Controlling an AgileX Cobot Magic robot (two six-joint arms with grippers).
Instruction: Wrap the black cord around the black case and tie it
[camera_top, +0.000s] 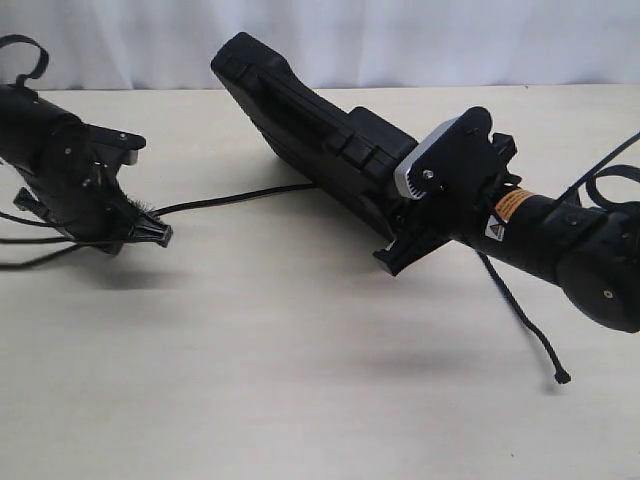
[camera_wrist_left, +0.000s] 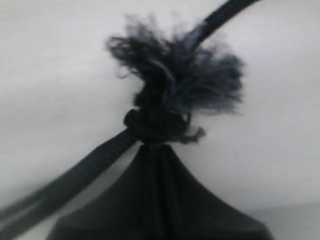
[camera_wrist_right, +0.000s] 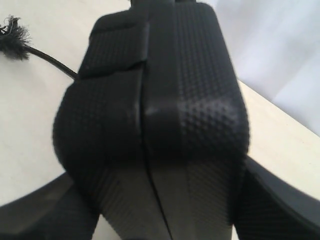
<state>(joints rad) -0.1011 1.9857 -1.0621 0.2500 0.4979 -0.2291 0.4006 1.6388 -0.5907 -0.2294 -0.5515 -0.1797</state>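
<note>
The black case (camera_top: 300, 120) is tilted, its far end up and its near end low over the table. My right gripper (camera_top: 402, 238) is shut on that near end. The right wrist view shows the textured case (camera_wrist_right: 150, 100) between both fingers (camera_wrist_right: 35, 215). The black cord (camera_top: 240, 196) runs from under the case leftward to my left gripper (camera_top: 158, 236), which is shut on its frayed knot. In the left wrist view the knot (camera_wrist_left: 157, 122) and tuft (camera_wrist_left: 180, 75) sit just beyond the closed tips of the left gripper (camera_wrist_left: 152, 150). One end of the cord lies on the table below my right arm.
The pale table (camera_top: 300, 380) ends at a white curtain (camera_top: 400, 40) at the back. Strands of the black cord trail at the far left, and a cable (camera_top: 600, 170) loops above my right arm.
</note>
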